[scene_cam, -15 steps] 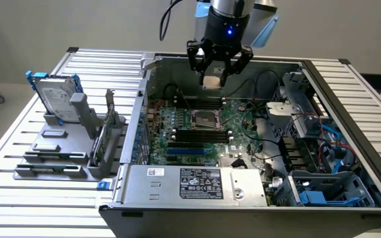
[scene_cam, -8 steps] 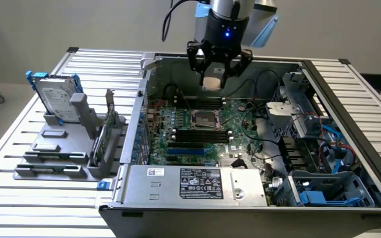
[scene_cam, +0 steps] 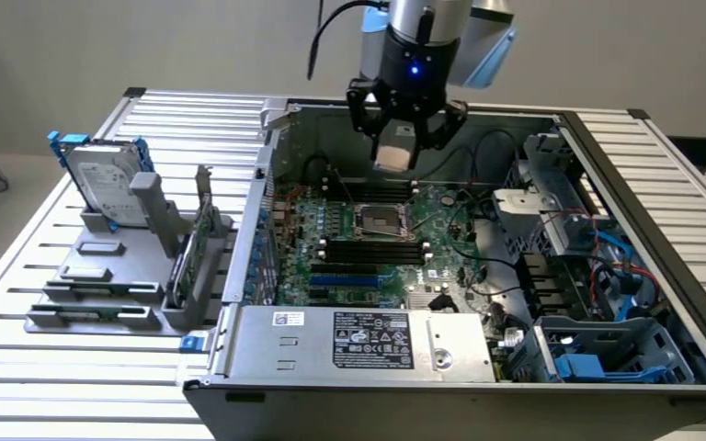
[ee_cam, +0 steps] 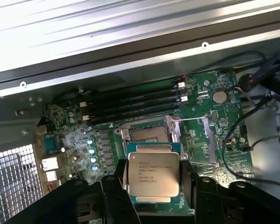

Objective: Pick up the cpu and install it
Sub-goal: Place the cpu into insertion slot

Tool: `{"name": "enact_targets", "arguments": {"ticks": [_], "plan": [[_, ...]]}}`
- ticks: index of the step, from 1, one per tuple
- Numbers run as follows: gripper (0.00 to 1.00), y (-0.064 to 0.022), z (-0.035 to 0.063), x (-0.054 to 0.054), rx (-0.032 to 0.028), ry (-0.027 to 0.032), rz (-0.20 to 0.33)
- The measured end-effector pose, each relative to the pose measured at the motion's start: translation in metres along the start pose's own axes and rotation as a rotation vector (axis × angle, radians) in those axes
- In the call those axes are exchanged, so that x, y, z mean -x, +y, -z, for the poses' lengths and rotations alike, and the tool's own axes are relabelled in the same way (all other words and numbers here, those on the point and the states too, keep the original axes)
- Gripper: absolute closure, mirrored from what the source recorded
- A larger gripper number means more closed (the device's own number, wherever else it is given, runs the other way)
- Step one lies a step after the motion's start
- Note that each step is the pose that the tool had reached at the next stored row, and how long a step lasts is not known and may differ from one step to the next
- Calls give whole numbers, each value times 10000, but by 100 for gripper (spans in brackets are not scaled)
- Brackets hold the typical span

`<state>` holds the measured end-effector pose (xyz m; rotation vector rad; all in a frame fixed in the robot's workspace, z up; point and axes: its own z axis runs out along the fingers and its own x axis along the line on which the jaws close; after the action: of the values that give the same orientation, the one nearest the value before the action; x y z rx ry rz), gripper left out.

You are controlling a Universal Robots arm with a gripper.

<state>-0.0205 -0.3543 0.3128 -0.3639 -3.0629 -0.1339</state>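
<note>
Above the open case, the gripper hangs over the green board, closed on the cpu. The chip is in the air, clear of everything. In the exterior view the socket sits at about 6 o'clock from the gripper, well below it.

Wrist view: dark fingers pinch two opposite edges of the cpu, metal lid facing the camera. The socket shows just past the chip's far edge, so my read is that the chip isn't centred over it yet.

Risks as I see them:
- Offset or twist against the socket frame. A corner would land on the frame or the contacts and bend them. I can't tell the notch orientation from these views.
- Thin edge grip. Any bump or tilt could make the chip slip or drop onto the board.
- Can't tell whether the socket's retention frame is fully open. If it isn't, the chip would seat on metal.
- Tight surroundings: memory slots at 6 o'clock of the socket and black cables at 3 o'clock of the gripper. The fingers could snag either on the way down.
- Pressing on a cocked chip would damage the contacts.

The hard drive, at 9 o'clock outside the case, isn't a factor.
</note>
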Motion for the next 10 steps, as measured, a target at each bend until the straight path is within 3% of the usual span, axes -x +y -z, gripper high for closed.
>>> {"name": "enact_targets", "arguments": {"ticks": [10], "plan": [[45, -7, -92, 6, 116, -145, -1805]]}}
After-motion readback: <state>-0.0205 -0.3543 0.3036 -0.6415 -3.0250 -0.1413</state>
